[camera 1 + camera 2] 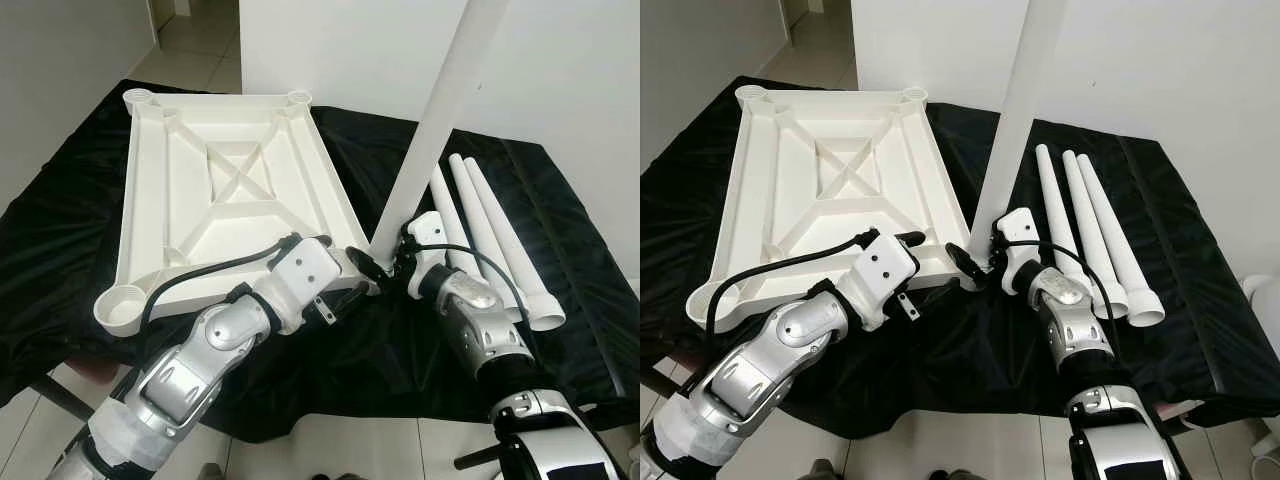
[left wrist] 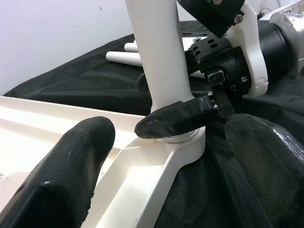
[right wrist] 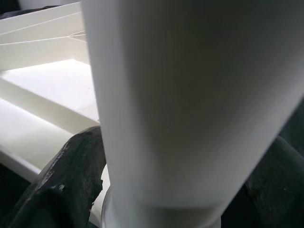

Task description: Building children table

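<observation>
The right pincer grips a white leg standing in the near right corner socket of the upturned tabletop. The left pincer hangs released beside that corner. Three legs lie to the right on black cloth.

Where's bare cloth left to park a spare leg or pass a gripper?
Free: black cloth along the near edge below both grippers, and the strip right of the three loose legs. Some cloth also lies between the tabletop and those legs, behind the upright leg. Crowded: the near right socket, where the right gripper clamps the upright leg and the left gripper hovers.
</observation>
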Motion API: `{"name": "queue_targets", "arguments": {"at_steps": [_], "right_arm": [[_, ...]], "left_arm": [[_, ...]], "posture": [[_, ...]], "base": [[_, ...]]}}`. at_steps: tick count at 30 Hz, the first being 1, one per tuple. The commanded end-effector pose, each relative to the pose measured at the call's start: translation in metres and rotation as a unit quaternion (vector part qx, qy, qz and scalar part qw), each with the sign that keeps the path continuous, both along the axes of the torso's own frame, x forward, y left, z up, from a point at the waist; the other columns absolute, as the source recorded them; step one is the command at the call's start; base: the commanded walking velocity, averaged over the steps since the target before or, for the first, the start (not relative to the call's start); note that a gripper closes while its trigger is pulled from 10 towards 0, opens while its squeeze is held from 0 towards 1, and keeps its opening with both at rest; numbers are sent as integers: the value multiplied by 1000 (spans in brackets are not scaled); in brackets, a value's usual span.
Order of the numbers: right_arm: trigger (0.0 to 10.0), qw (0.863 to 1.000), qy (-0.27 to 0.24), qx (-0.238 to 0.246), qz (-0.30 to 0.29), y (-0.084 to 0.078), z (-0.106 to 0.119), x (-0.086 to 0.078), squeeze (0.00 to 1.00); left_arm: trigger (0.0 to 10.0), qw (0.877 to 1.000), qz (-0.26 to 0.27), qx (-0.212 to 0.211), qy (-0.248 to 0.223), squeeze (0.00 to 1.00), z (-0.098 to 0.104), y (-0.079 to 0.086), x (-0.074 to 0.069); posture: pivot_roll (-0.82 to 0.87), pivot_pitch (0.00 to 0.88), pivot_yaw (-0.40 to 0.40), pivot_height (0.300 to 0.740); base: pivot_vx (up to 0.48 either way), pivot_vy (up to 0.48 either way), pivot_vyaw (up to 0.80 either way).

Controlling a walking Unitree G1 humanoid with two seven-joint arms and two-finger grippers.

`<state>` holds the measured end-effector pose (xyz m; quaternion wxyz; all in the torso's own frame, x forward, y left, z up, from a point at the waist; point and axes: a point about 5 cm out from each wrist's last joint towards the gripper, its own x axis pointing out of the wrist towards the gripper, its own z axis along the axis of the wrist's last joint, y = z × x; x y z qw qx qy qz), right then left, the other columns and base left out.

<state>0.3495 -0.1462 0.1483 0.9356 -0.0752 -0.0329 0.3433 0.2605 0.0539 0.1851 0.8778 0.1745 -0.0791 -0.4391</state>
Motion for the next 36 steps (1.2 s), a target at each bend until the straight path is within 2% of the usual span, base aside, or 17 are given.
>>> {"name": "queue_targets", "arguments": {"at_steps": [1,2,5,6,9,10,21,22,28,29,30,31,36], "right_arm": [[7882,1000,-5,-10,2,-3,2,1,0],[5020,1000,-5,-10,3,-4,3,2,0],[4784,1000,-4,-12,10,-7,4,3,0],[2510,1000,-4,-13,12,-8,4,3,0],[2510,1000,-4,-13,12,-8,4,3,0],[0,1000,-2,-8,15,-11,3,4,0],[0,1000,8,-1,12,-13,-2,4,0],[10000,1000,18,10,5,-13,-5,4,0],[10000,999,33,32,-25,-14,-10,4,0],[10000,997,36,40,-62,-13,-12,5,0],[10000,997,36,40,-62,-13,-12,5,0],[10000,994,35,45,-97,-10,-15,4,0],[10000,986,37,50,-152,-2,-20,2,0]], "left_arm": [[10000,999,-47,21,11,0,-4,-5,-4],[10000,999,-48,21,11,0,-4,-5,-4],[10000,999,-49,21,11,0,-4,-6,-4],[10000,999,-49,21,11,0,-4,-6,-4],[10000,999,-49,21,11,0,-4,-6,-4],[10000,998,-51,21,11,0,-4,-6,-4],[10000,998,-52,21,11,0,-4,-6,-4],[10000,998,-52,22,11,0,-4,-6,-4],[10000,998,-51,24,10,0,-3,-5,-4],[10000,998,-52,23,10,0,-3,-5,-4],[10000,998,-52,23,10,0,-3,-5,-4],[10000,998,-52,22,10,0,-4,-6,-4],[10000,998,-54,22,11,0,-5,-6,-5]], "posture": [[96,79,-84,740],[96,79,-84,740],[96,79,-84,740],[92,79,-80,740],[92,79,-80,740],[91,81,-78,740],[91,79,-75,740],[91,80,-76,740],[89,80,-76,740],[89,79,-79,740],[89,79,-79,740],[88,76,-83,740],[87,71,-86,740]], "base": [[0,0,0],[0,0,0],[0,0,0],[0,0,0],[0,0,0],[0,0,0],[0,0,0],[0,0,0],[0,0,0],[0,0,0],[0,0,0],[0,0,0],[0,0,0]]}}
